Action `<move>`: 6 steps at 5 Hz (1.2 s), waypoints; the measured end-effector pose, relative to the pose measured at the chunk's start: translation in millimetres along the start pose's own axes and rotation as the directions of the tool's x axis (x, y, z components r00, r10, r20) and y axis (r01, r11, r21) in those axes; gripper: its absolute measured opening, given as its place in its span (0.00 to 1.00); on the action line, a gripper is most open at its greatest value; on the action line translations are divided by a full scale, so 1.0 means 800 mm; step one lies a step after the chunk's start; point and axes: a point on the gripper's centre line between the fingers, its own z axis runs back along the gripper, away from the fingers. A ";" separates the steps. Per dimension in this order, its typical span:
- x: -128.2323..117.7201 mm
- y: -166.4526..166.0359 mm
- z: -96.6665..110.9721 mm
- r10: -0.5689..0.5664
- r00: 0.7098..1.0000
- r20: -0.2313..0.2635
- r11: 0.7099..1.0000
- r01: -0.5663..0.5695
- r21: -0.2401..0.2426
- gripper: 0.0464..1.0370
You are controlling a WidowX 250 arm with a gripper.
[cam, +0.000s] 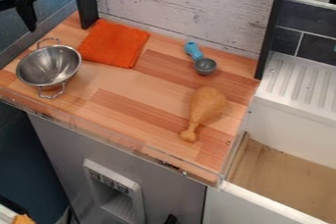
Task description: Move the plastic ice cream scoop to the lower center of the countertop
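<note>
The gripper (27, 12) hangs in the upper left corner, over the blue wall side and left of the countertop (118, 105), touching nothing. A toy scoop with a blue handle and a grey bowl (205, 66) lies at the back right of the countertop, its handle pointing to the back wall and its bowl toward the front. The gripper is far to the left of the scoop.
A metal strainer bowl (49, 66) with wire handles stands at the left, beside a folded orange cloth (114, 43). A toy drumstick (205, 107) lies in front of the scoop. A clear rim (125, 147) edges the front; the sink (289, 174) is at right.
</note>
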 end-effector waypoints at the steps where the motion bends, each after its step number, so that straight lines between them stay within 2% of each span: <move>1: -0.003 -0.001 -0.014 0.011 0.999 -0.031 1.000 -0.011 -0.004 0.96; 2: -0.005 -0.040 -0.023 -0.002 0.999 -0.044 1.000 0.001 -0.018 0.96; 5: -0.021 -0.188 -0.065 -0.161 0.982 -0.098 0.987 0.160 -0.012 0.96; 6: -0.035 -0.226 -0.071 -0.201 0.975 -0.095 0.980 0.199 -0.024 0.96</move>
